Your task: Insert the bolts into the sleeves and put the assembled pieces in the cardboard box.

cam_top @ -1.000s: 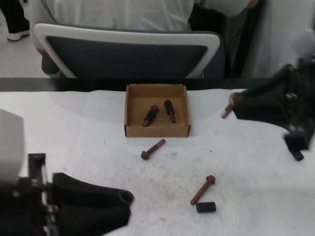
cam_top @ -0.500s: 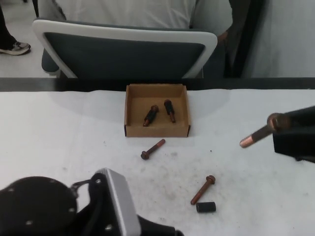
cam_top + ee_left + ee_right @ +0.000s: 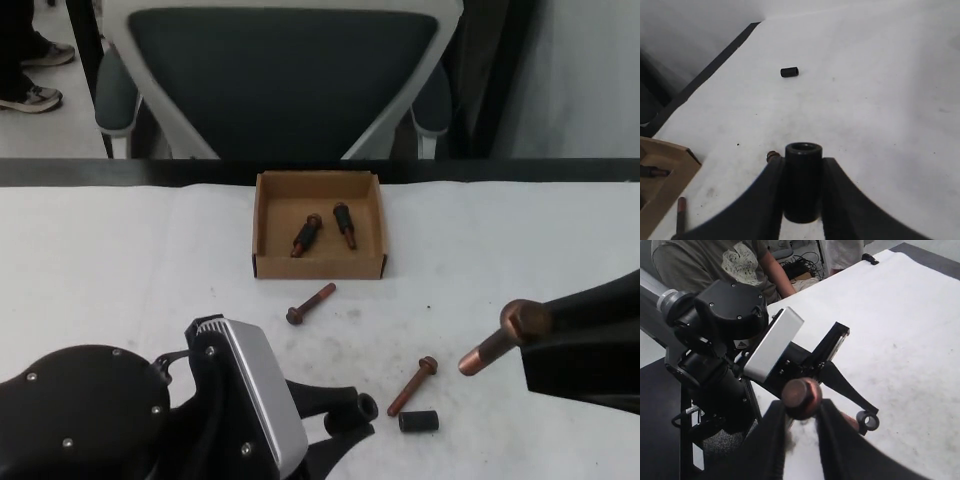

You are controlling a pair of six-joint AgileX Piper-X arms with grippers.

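- The held sleeve (image 3: 802, 187) sits right between the fingers of your left pincer (image 3: 802, 170). The fingers squeeze it from both sides, and its open hole points away from the wrist.
- The held bolt (image 3: 490, 350) is gripped at its head end by your right pincer (image 3: 800, 409), fingers closed on it. Its shaft sticks out toward the middle of the bench (image 3: 120, 260).
- From the high view, the held sleeve and the held bolt are near each other but not touching.
- One loose bolt (image 3: 413, 386) lies on the bench between them, with a loose sleeve (image 3: 418, 421) just beside its tip.
- Another loose bolt (image 3: 311, 303) lies near the front of the cardboard box (image 3: 318, 265).
- The high view shows you inside the box: two joined pieces (image 3: 306, 235) lie there side by side.
- The left wrist view shows you the hole in the held sleeve, which the high view also shows.
- The right wrist view shows you the round bolt head up close, with the left arm and its sleeve just beyond it.
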